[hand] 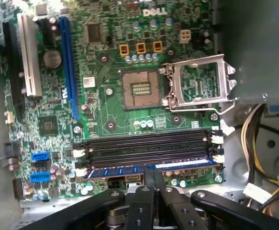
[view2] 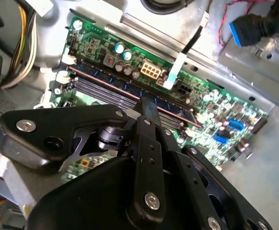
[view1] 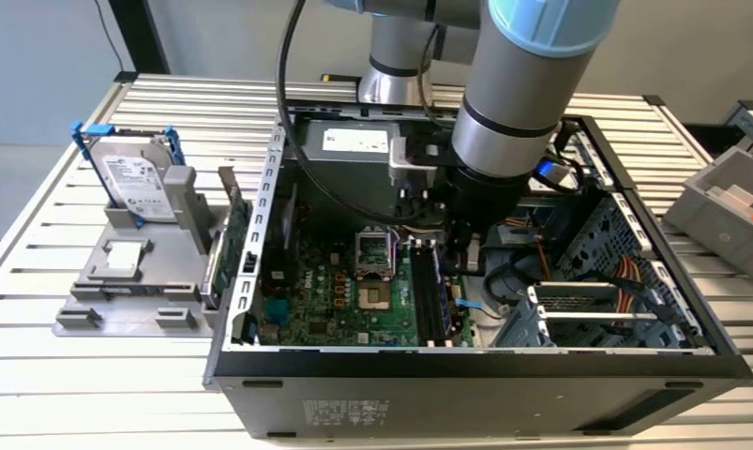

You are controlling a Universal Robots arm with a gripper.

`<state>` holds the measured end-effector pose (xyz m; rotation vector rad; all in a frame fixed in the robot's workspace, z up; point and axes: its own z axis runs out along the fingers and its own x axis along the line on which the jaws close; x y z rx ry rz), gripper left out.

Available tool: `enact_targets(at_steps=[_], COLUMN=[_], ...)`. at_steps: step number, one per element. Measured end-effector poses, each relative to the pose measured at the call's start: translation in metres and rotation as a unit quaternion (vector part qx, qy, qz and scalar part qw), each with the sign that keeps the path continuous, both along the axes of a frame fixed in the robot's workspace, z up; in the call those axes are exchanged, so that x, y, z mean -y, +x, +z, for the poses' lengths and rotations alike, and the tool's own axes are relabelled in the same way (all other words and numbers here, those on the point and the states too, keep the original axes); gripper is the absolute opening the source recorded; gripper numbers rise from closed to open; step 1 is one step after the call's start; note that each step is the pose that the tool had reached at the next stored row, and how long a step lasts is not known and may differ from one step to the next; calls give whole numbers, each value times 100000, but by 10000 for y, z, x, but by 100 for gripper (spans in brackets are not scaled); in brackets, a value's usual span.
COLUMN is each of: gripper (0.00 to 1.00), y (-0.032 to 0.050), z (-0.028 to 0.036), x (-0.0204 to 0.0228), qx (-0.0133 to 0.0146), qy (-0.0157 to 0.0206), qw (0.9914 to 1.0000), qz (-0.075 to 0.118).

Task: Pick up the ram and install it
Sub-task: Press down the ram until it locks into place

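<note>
Gripper (hand: 153, 178) closed narrow on the ram (hand: 129, 170), seated in the outermost slot beside the motherboard (hand: 106, 110) edge, near cables (hand: 259, 143).

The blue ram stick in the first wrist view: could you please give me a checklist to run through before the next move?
1. Long blue ram stick lies along the outermost black memory slot: ok.
2. Black gripper sits at the stick's middle: ok.
3. Three neighbouring black slots are empty: ok.
4. White end latch is closed: cannot tell.
5. Stick is fully seated: cannot tell.
6. Yellow and black cable bundle is apart from the slots: ok.
</note>
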<state>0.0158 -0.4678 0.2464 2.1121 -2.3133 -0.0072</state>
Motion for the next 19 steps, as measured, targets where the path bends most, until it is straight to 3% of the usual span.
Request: enact_targets(at_steps=[5, 8, 15, 19], gripper=[0, 0, 0, 0], y=[-7, -13, -14, -14], z=[-5, -16, -141, -148], x=[2, 6, 21, 21], qx=[82, 109, 107, 104], qy=[8, 6, 1, -16], qw=[99940, 99933, 99932, 99932], qz=[3457, 3662, 3691, 3693])
